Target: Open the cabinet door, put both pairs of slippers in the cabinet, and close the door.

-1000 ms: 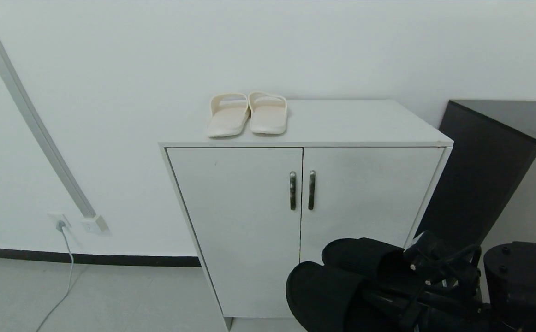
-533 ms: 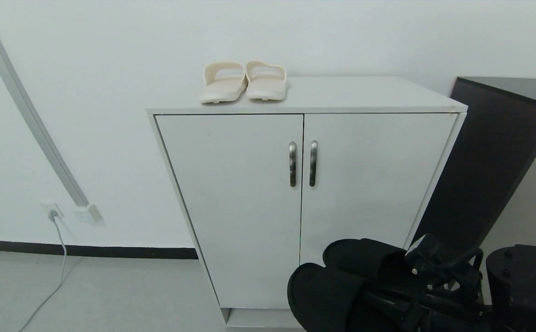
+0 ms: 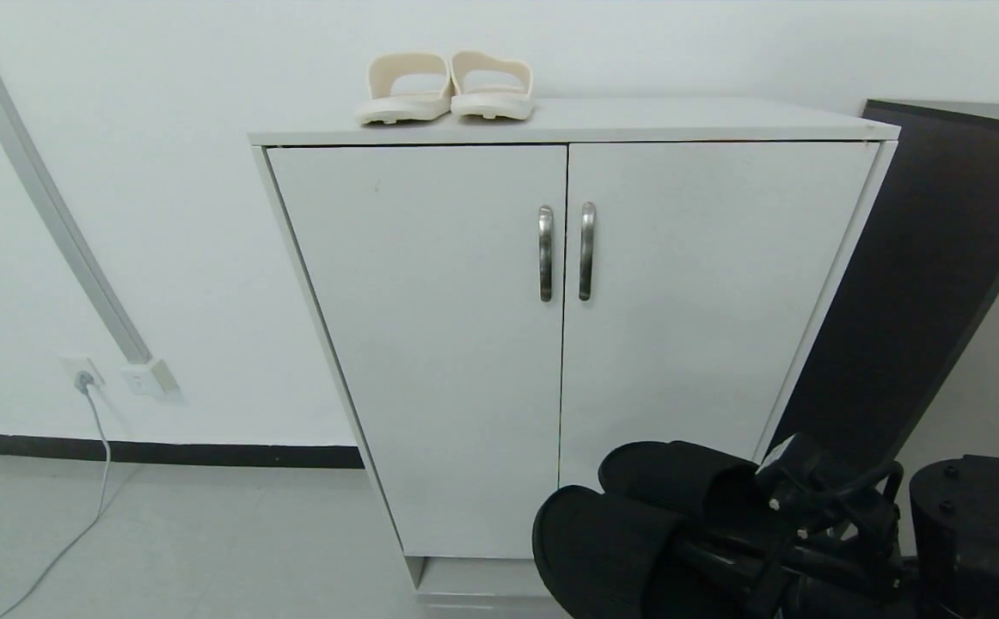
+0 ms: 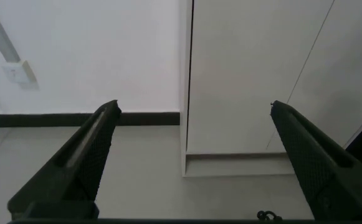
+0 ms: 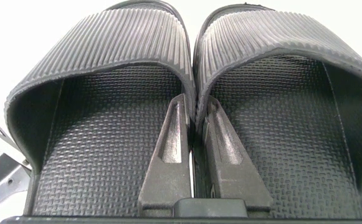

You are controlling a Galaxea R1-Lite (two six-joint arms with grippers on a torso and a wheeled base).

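the right gripper has its jaws nearly closed, pinching the touching inner side walls of the black slippers, one jaw inside each slipper. the pair hangs low before the cabinet, in front of its right door. the left gripper has its jaws spread wide with nothing between them, facing the cabinet's foot and the floor. both doors are shut, handles side by side. the cream slippers sit on the cabinet top, toward its left.
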